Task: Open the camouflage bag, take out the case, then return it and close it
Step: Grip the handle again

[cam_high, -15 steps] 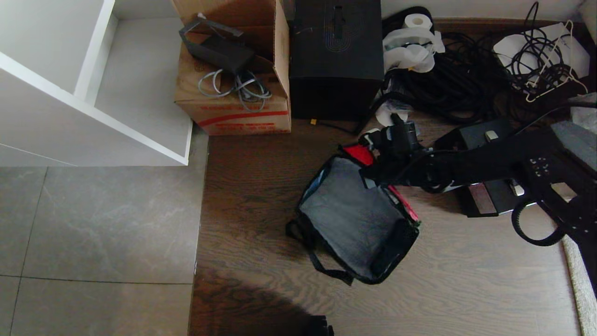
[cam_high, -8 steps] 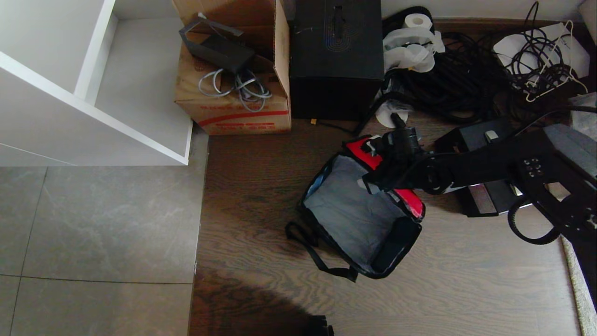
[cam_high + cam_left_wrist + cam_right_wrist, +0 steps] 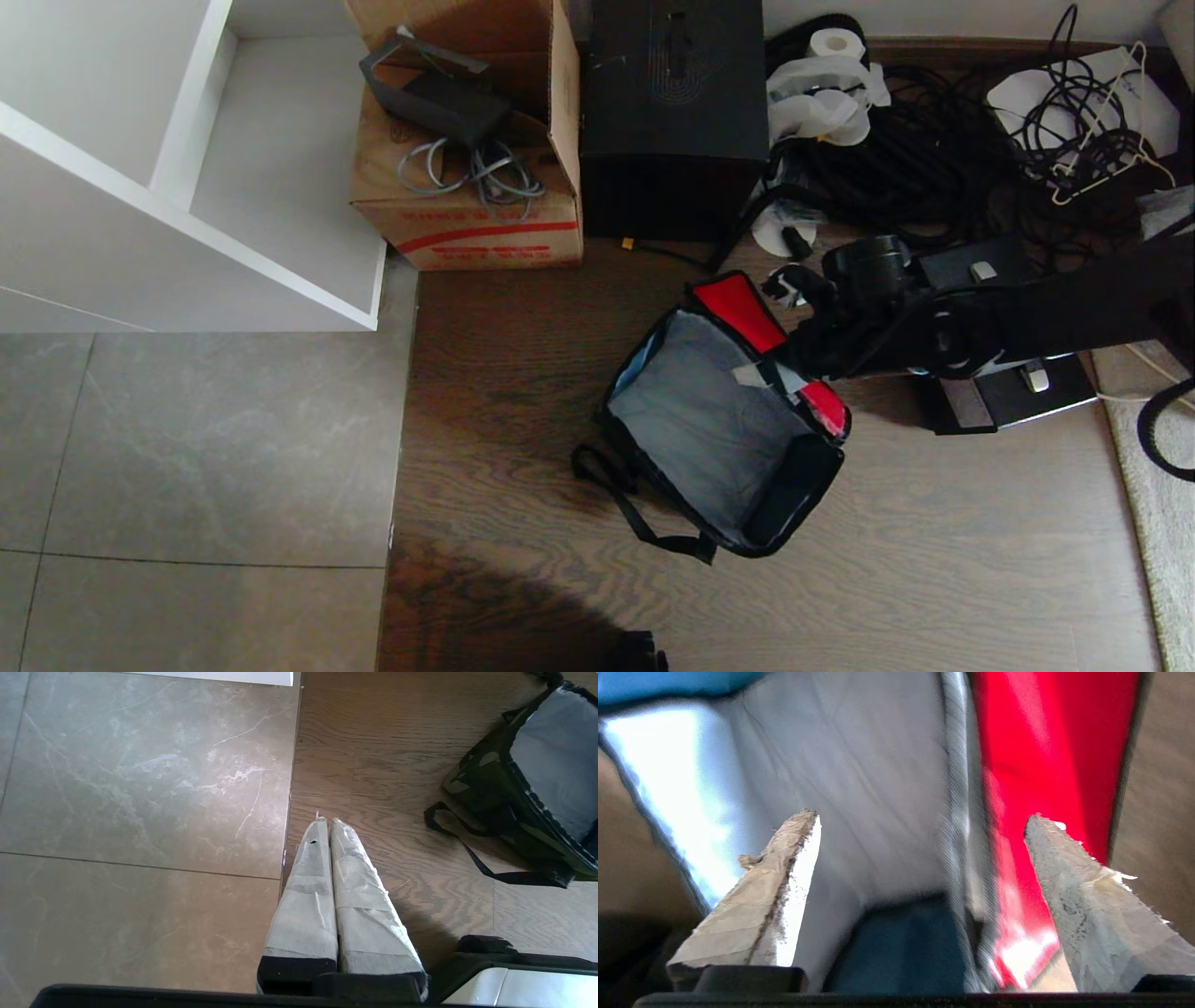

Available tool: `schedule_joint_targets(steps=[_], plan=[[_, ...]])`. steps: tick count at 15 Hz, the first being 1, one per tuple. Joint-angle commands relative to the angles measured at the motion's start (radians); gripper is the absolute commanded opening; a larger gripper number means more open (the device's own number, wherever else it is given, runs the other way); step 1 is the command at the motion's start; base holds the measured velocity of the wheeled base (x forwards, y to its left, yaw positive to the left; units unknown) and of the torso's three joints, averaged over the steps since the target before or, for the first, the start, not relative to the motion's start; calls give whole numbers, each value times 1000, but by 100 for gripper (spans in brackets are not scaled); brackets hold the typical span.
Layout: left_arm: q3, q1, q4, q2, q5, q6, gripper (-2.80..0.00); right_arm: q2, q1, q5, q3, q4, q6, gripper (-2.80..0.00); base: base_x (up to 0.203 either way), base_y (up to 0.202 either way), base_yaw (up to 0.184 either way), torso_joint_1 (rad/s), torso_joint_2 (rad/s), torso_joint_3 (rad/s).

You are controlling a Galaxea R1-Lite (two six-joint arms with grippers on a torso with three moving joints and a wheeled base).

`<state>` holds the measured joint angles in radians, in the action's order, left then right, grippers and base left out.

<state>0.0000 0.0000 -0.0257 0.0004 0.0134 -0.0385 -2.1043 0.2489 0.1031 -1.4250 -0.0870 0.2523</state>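
The white shelf unit (image 3: 187, 187) fills the far-left corner of the head view, and everything else can be placed from the camouflage bag (image 3: 719, 429), which lies open on the wooden floor (image 3: 934, 560). Its long axis runs diagonally, from the end nearest the black box (image 3: 672, 112) down toward the near right, with the mouth facing up and the one red flap (image 3: 747, 313) folded back along its right edge. One black box and one cardboard carton (image 3: 467, 168) stand beyond the bag, the carton to the box's left. One case (image 3: 999, 401) lies flat on the floor just right of the bag, partly hidden under the right arm.

Only the left wrist view shows the bag's camouflage outer wall (image 3: 486, 784); the head view gives mostly grey lining. The right wrist view looks straight into the bag's grey interior.

The right gripper (image 3: 920, 858) hangs above the bag's right edge, released, its two fingers (image 3: 784, 877) spread wide and holding nothing. The left gripper (image 3: 325, 826) is parked to the bag's left, its two fingers pressed together on nothing.
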Motion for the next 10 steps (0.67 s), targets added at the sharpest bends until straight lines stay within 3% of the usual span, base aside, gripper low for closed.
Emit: schedule_joint_targets(steps=[1, 2, 4, 7, 8, 9, 10], plan=[[9, 2, 0, 0, 0, 0, -280, 79, -73, 13, 8, 9, 16, 0, 0, 0, 0, 0, 0, 0], [9, 2, 0, 0, 0, -1, -280, 85, -80, 12, 7, 15, 23, 0, 0, 0, 0, 0, 0, 0], [9, 0, 0, 0, 0, -1, -280, 125, -188, -22, -4, 37, 69, 0, 0, 0, 0, 0, 0, 0], [9, 2, 0, 0, 0, -1, -280, 154, -262, -217, -35, 41, 106, 0, 0, 0, 0, 0, 0, 0], [9, 2, 0, 0, 0, -1, -280, 156, -264, -221, -37, 39, 108, 0, 0, 0, 0, 0, 0, 0], [9, 2, 0, 0, 0, -1, -280, 165, -278, -254, -29, 40, 141, 0, 0, 0, 0, 0, 0, 0], [9, 0, 0, 0, 0, 0, -280, 174, -304, -355, -9, 30, 226, 0, 0, 0, 0, 0, 0, 0]])
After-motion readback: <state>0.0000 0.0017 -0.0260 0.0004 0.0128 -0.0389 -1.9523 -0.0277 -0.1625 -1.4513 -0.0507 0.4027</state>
